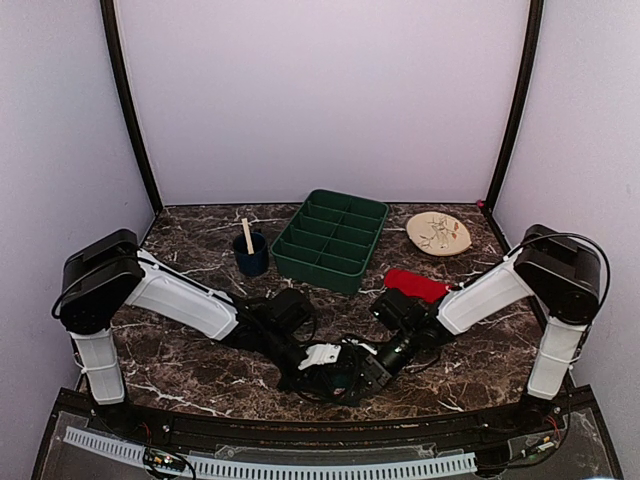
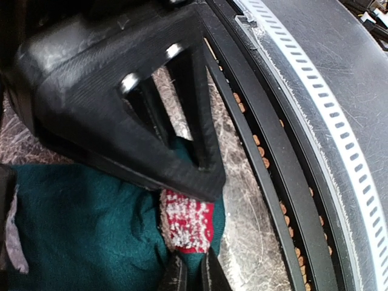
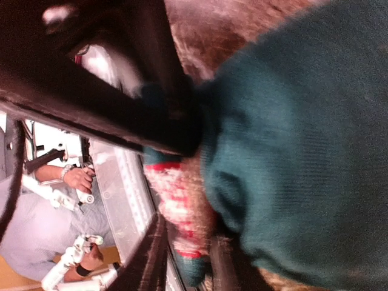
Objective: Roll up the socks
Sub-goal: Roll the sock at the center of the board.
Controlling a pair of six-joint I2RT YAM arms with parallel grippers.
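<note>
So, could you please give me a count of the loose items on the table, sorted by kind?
Socks: 2, a teal sock and a red sock
Compartment tray: 1
Cup: 1
Wooden stick: 1
Plate: 1
Total: 6

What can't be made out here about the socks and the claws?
Left wrist: teal sock runs off the left and bottom edges.
Right wrist: blur smears the teal sock's red-and-white band.
Left claw and right claw: their fingers hide part of the teal sock.
Top view: both claws cover most of the teal sock.
</note>
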